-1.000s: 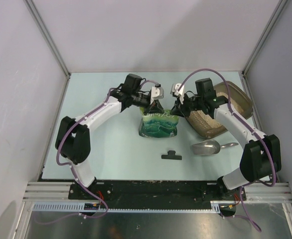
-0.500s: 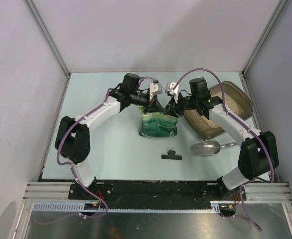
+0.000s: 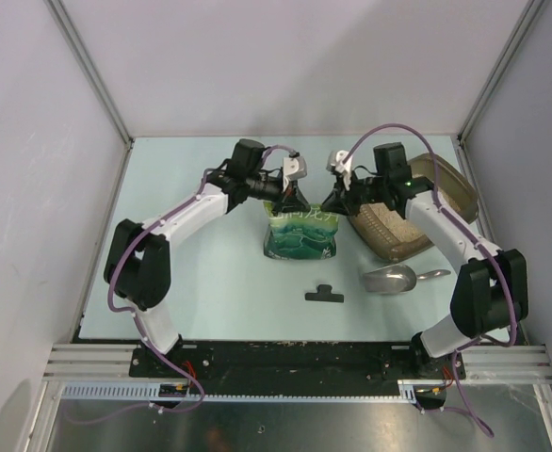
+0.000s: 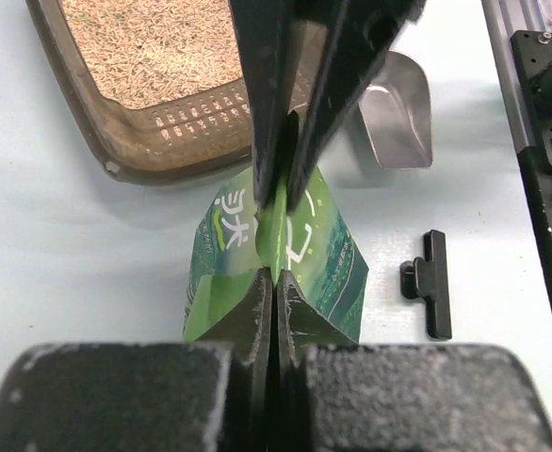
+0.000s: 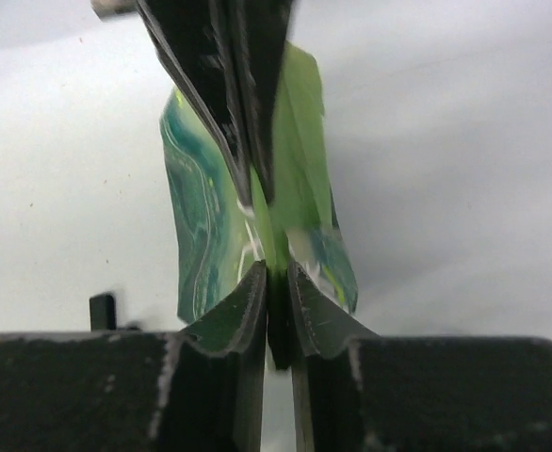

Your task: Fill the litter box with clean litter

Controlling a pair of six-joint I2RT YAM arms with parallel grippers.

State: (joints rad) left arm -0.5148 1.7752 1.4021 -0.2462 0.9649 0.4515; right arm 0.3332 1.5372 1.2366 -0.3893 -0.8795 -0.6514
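Bright even overhead light, soft shadows; wrist views blurred up close.

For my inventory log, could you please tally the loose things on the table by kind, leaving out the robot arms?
Green printed pouch bag: 1
Shallow brown translucent plastic litter box: 1
Silver metal scoop: 1
Small black plastic clip: 1
Total: 4

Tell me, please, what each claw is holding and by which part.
Both grip the green bag by its top edge: left claw near the middle, right claw at the right end.
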